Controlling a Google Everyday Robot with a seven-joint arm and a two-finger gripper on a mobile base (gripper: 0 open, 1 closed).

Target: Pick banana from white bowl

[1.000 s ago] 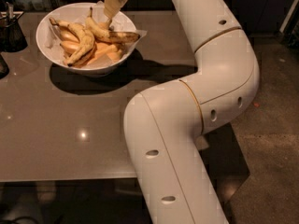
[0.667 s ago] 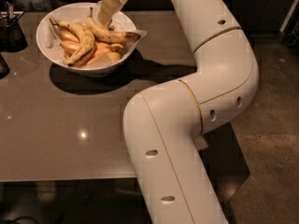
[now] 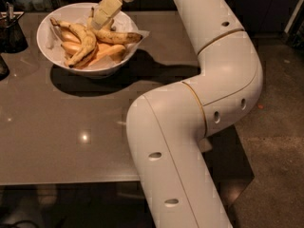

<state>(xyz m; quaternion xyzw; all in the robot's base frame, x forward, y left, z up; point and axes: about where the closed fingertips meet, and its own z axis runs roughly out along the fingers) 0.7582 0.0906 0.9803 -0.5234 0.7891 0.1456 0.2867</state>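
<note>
The white bowl point(image 3: 52, 51) stands at the table's far left corner with several bananas in it. The banana point(image 3: 118, 36), long, yellow and brown-speckled, lies across the bowl's right side, its dark end over the right rim. A shorter, sharply bent banana point(image 3: 84, 42) lies to its left, with smooth pale orange-yellow pieces point(image 3: 105, 52) beneath. My gripper point(image 3: 100, 21) reaches down into the bowl from above. Its tip is at the long banana's left end, next to the bent banana, and hides that spot.
A small dark wire container point(image 3: 11, 31) stands at the table's left edge beside the bowl. My white arm point(image 3: 209, 75) bends over the brown table's point(image 3: 71, 127) right side and front. The floor lies beyond the table to the right.
The gripper has shifted slightly left. The bowl and the bananas lie as before.
</note>
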